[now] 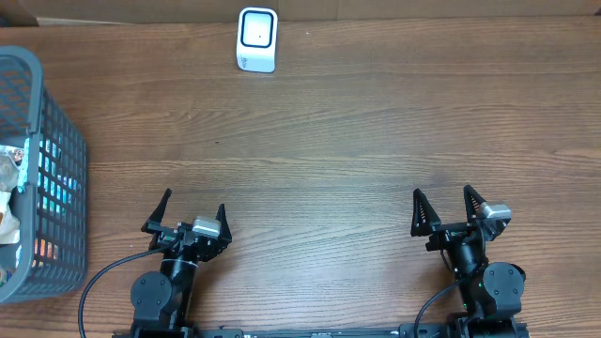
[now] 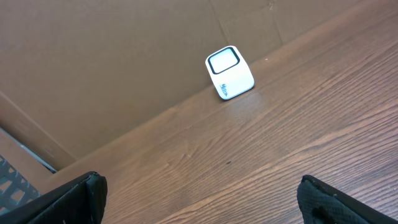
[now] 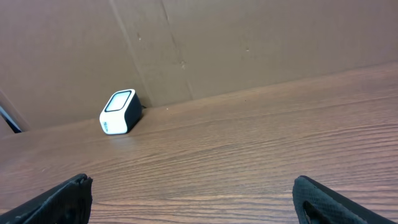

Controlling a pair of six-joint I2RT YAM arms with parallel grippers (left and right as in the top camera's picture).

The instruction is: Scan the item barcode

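Bare table (image 1: 357, 141) is stretching open across the middle and right, while the basket (image 1: 64, 197) is blocking the left edge and the scanner (image 1: 256, 39) is standing at the far edge.

Small white box-shaped barcode scanner (image 1: 256, 39), dark-framed window tilted upward, stands at far edge of counter (image 1: 376, 141); packaged items (image 1: 11, 164) lie inside grey plastic mesh basket (image 1: 66, 216), far left; barcodes indiscernible.

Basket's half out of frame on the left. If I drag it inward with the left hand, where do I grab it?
I'd grip the grey basket by the top of its wall facing the table middle. Bring the open left hand straight down, one finger inside, one outside: that wall is thin upright mesh with an open top.
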